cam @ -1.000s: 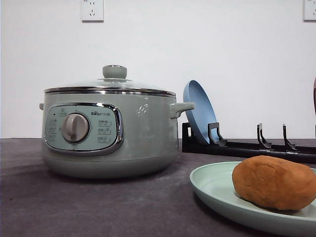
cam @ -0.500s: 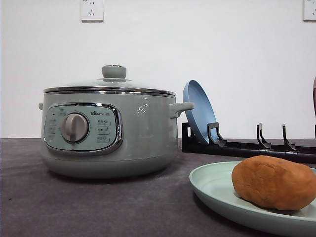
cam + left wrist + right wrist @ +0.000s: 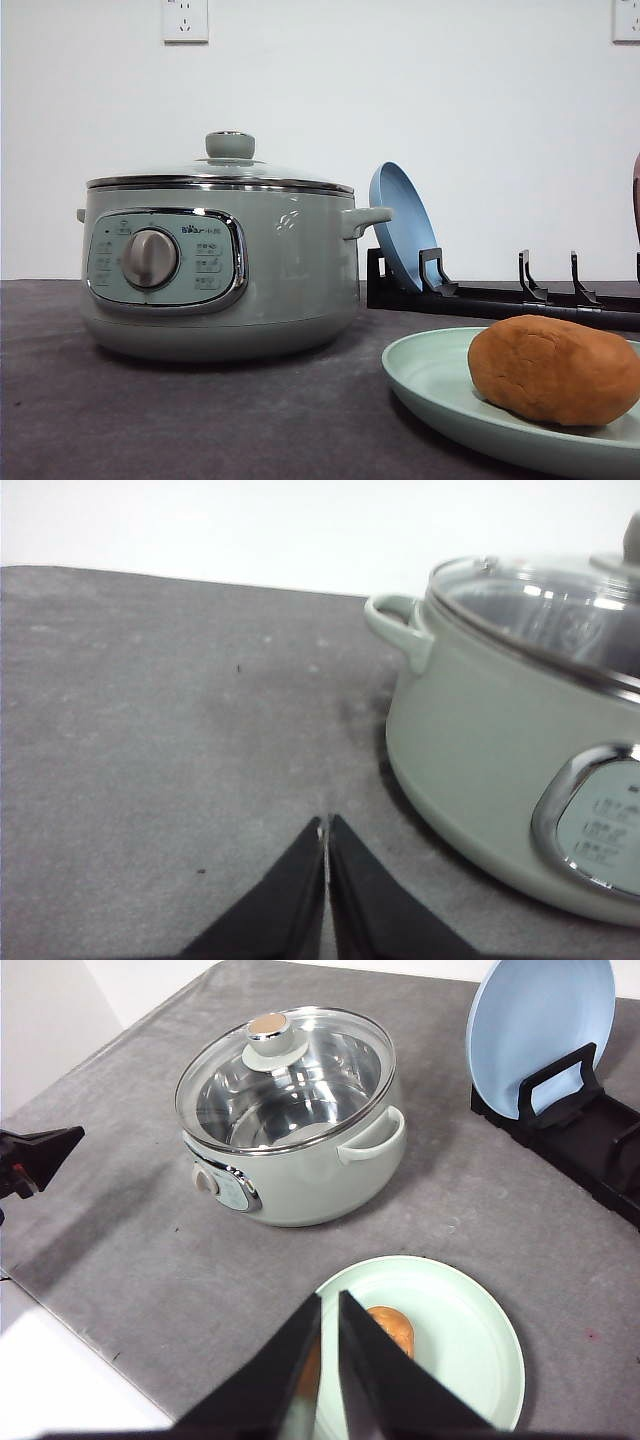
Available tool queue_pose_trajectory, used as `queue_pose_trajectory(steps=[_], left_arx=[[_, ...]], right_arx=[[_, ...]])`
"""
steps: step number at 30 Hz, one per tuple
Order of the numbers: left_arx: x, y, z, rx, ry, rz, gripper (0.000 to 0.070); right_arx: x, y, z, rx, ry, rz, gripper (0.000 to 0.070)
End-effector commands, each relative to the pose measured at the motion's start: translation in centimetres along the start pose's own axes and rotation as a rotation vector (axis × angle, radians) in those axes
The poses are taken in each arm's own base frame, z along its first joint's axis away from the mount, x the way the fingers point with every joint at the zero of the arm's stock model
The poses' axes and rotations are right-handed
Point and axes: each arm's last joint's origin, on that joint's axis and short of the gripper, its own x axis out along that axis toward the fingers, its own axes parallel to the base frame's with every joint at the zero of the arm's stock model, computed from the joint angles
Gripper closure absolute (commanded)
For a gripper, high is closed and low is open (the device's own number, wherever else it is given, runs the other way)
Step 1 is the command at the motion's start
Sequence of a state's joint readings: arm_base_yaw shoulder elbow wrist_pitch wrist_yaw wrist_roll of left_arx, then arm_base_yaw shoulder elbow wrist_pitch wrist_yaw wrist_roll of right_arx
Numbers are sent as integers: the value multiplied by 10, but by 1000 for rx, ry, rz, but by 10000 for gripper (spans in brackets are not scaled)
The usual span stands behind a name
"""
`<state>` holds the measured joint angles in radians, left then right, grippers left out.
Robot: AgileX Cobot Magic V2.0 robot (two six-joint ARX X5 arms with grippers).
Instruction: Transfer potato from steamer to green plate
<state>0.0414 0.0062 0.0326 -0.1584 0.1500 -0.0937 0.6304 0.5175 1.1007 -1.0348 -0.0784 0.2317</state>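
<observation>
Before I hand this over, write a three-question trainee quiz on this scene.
1. True or false: the potato lies on the green plate.
2. What closes the steamer? A) a glass lid B) a blue plate C) nothing
3. Fill in: the blue plate leans upright in the black ____.

Key: 1 true. 2 A, the lid sits on the steamer, and the bare metal inside shows through it. 3 rack. The left claw is shut and the right claw is slightly open, and both hold nothing.
</observation>
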Motion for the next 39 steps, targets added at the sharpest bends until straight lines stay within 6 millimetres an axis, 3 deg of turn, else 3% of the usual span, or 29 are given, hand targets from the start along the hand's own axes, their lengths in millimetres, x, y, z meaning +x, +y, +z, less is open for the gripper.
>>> queue_pose_trajectory(steps=[1, 8, 39], left_arx=[[2, 1, -7, -19, 15, 19, 700], [1, 5, -9, 1, 38, 128, 700], [2, 2, -9, 7, 38, 101, 700]], right_arx=[[-2, 1, 3, -12, -16, 11, 681], [-2, 1, 3, -12, -16, 11, 681], [-2, 1, 3, -12, -16, 12, 681]])
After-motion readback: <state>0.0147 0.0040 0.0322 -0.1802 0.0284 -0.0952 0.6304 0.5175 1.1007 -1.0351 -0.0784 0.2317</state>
